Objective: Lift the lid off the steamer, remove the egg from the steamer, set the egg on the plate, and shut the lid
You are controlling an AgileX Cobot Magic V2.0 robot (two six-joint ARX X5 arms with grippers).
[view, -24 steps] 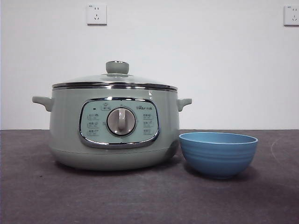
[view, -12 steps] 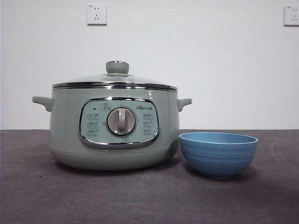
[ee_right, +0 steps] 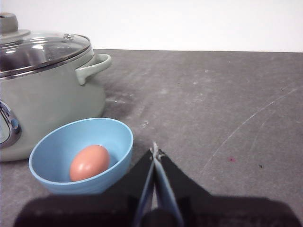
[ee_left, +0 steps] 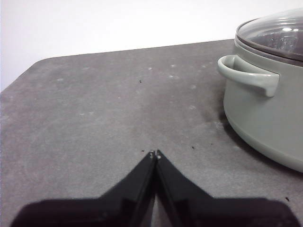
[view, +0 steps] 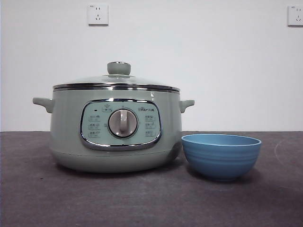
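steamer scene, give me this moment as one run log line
lid: on steamer | egg: in plate beside steamer | left gripper: shut, empty, apart from steamer | right gripper: shut, empty, near plate

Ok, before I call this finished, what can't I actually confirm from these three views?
- Front view: the plate wall hides its inside; the egg shows only in the right wrist view.
- Steamer interior: glare on the lid blurs it in both wrist views.
- Control panel labels: too small to read in the front view.
- Left wrist view: the picture's edge cuts off most of the steamer, and the plate is out of frame.
- Left hand and right hand, both shut, are missing from the front view.
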